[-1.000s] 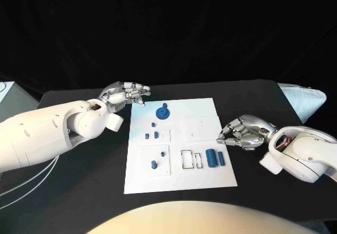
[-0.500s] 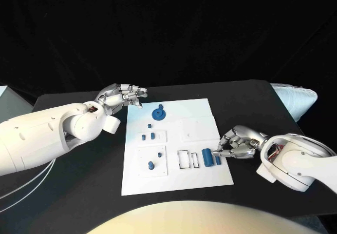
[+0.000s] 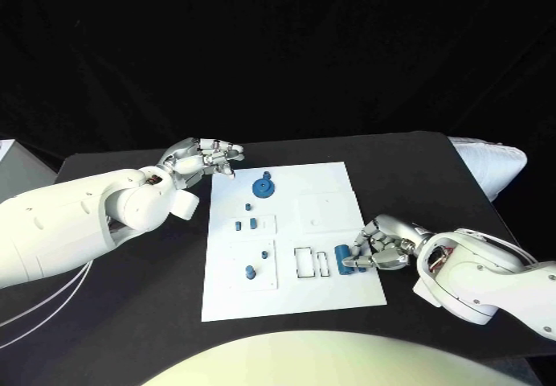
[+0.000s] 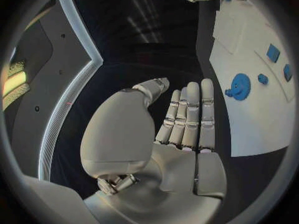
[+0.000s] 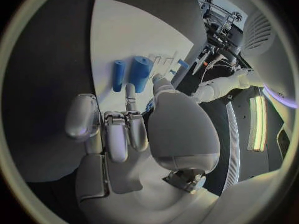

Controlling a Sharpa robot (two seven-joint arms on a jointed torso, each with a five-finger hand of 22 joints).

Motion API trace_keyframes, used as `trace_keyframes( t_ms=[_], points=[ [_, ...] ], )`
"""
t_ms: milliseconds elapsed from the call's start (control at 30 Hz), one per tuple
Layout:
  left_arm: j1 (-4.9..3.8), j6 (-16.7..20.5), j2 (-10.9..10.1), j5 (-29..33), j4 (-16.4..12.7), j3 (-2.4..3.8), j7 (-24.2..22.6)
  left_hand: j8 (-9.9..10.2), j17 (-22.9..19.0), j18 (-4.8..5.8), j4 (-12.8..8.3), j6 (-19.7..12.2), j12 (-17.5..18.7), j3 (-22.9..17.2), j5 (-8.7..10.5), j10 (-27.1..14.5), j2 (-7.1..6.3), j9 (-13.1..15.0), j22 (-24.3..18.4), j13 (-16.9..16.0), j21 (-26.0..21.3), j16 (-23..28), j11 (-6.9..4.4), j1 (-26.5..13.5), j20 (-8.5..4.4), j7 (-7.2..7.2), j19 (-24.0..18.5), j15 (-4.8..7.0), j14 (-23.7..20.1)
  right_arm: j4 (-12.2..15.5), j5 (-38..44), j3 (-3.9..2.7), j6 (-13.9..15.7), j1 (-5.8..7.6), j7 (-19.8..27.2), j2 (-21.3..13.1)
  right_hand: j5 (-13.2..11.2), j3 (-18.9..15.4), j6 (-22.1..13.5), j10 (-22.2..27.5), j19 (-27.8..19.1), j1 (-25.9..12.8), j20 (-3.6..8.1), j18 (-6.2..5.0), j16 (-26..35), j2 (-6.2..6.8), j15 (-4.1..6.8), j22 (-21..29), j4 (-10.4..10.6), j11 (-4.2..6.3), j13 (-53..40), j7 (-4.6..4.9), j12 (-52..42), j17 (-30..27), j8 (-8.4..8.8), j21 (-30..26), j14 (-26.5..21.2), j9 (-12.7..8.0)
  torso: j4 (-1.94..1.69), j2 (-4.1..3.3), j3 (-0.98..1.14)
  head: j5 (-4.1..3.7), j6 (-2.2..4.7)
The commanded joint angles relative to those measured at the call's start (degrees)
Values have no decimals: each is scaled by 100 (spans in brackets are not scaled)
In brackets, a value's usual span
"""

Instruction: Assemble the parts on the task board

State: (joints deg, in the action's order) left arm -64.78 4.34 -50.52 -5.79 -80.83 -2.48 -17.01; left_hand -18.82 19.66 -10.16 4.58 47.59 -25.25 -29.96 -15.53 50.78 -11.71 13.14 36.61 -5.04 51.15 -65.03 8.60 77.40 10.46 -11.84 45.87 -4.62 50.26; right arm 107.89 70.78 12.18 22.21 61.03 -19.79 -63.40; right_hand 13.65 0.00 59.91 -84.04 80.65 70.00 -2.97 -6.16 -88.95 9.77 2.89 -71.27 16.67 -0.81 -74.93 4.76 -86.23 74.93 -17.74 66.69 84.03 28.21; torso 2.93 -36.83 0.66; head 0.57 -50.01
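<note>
The white task board (image 3: 290, 297) lies mid-table. A blue gear (image 3: 264, 187) sits near its far end, with small blue parts (image 3: 243, 223) below it and two more (image 3: 257, 264) lower left. My right hand (image 3: 382, 245) reaches over the board's right edge; its fingertips (image 5: 129, 88) sit at a thick blue cylinder (image 5: 140, 72) and a slim blue piece (image 5: 117, 74), both lying on the board (image 5: 118, 35). My left hand (image 3: 204, 156) hovers off the board's far left corner, holding nothing, its fingers (image 4: 190, 114) straight beside the gear (image 4: 239, 86).
Two outlined slots (image 3: 307, 263) lie just left of the thick cylinder (image 3: 344, 256). A white padded object (image 3: 492, 161) rests at the table's right edge. A pale box (image 3: 6, 150) stands at the left edge.
My right hand has moved from beside the board's right edge down and inward onto the board, reaching the two blue cylinders. The left hand has stayed in place.
</note>
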Motion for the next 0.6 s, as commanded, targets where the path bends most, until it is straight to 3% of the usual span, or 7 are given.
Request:
trace_keyframes(
  t_ms=[33,367,600],
  points=[
    [1,-112,0,-21,-1,0,-19,-38,8,-40,15,-46,-30,21,16,-34,26,-6,-9,-3,-27,-26,12,-33,19,-7,28,-34,18,-13,284,0,101,-29,-72,51,-23,-55,-37,-313,28,56,9,109,-18,5,36,3,2,35,-1089,-1,0,1248,-23,-14,539,8,0,-1,4,16,1],
    [3,-146,-8,-24,9,-4,19,-41,8,-40,16,-48,-33,19,13,-40,32,-6,-14,-3,-33,-28,13,-28,18,-8,36,-35,16,-120,530,-1,102,-77,-231,238,-42,-239,-20,-310,37,58,10,112,-22,-73,39,-20,5,41,-1088,-9,12,1262,-44,-5,542,20,-10,-5,-7,79,1],
    [5,-175,-11,-24,14,-5,44,-47,8,-39,20,-43,-37,20,12,-46,37,-4,-19,-3,-40,-27,14,-28,18,-7,40,-37,7,-232,670,-1,-14,-146,-445,434,-80,-373,-15,-311,45,24,12,115,-24,-95,42,-38,14,44,-1092,-12,16,1272,-53,5,544,24,5,5,-10,106,1]
  ],
)
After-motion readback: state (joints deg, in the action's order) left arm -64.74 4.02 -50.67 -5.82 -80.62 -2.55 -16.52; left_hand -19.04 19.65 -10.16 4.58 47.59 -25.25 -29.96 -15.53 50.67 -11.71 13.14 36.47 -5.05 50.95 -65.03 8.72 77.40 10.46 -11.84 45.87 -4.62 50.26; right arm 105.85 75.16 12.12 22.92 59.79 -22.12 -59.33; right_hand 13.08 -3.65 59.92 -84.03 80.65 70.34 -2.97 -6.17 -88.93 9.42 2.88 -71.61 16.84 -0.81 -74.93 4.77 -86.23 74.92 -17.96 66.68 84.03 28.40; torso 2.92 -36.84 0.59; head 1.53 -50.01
